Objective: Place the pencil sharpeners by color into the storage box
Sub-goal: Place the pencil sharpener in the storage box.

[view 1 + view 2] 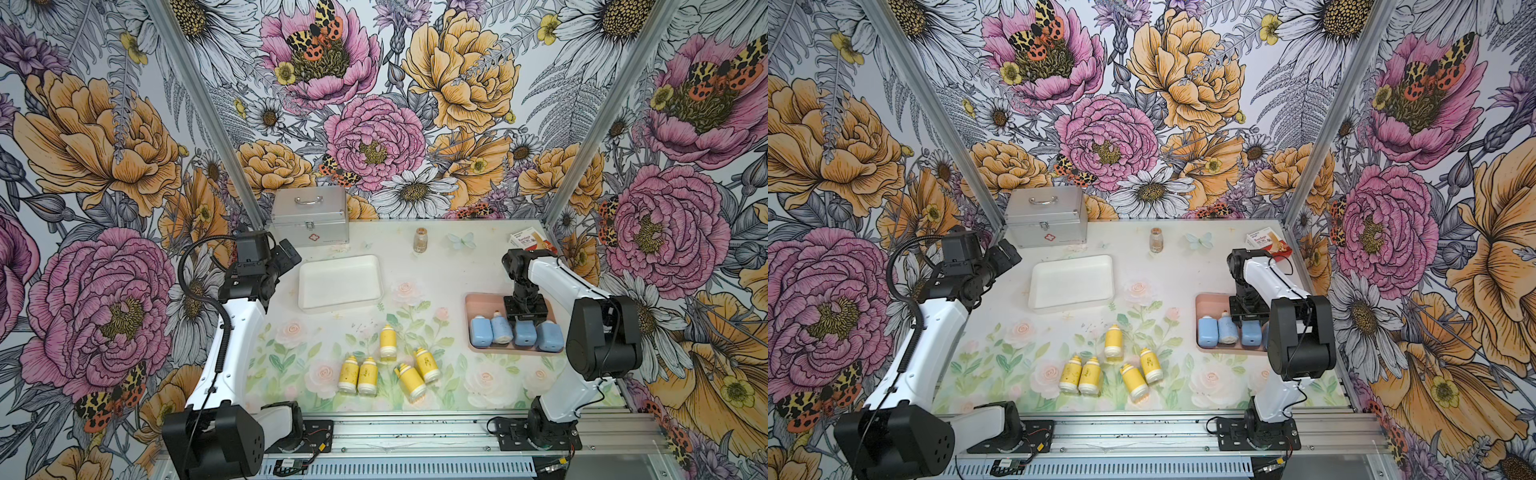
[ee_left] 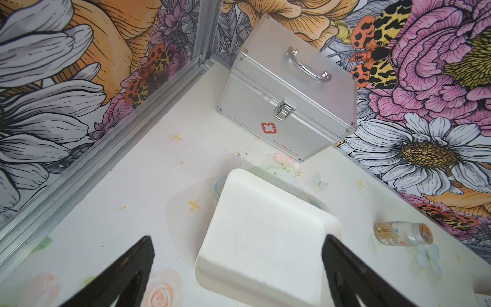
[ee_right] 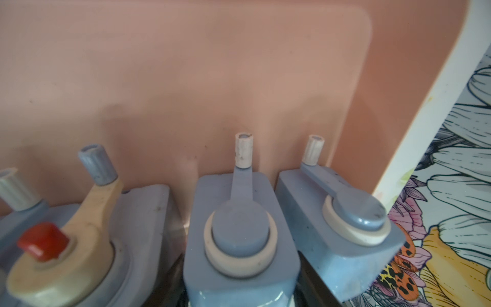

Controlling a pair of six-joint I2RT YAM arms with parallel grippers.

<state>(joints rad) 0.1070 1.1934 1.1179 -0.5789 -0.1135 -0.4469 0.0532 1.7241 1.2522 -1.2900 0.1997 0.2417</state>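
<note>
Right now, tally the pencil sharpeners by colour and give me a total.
Yellow pencil sharpeners, loose on the table: 5
Light-blue pencil sharpeners, in the pink tray: 4
Total: 9

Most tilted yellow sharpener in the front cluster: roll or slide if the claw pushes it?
Probably rolls: the most tilted yellow sharpener looks cylindrical and lies on its side on the flat mat. A sideways push would likely knock it into the neighbouring yellow sharpener close beside it. It looks like hard plastic, so likely stiff and light.
</note>
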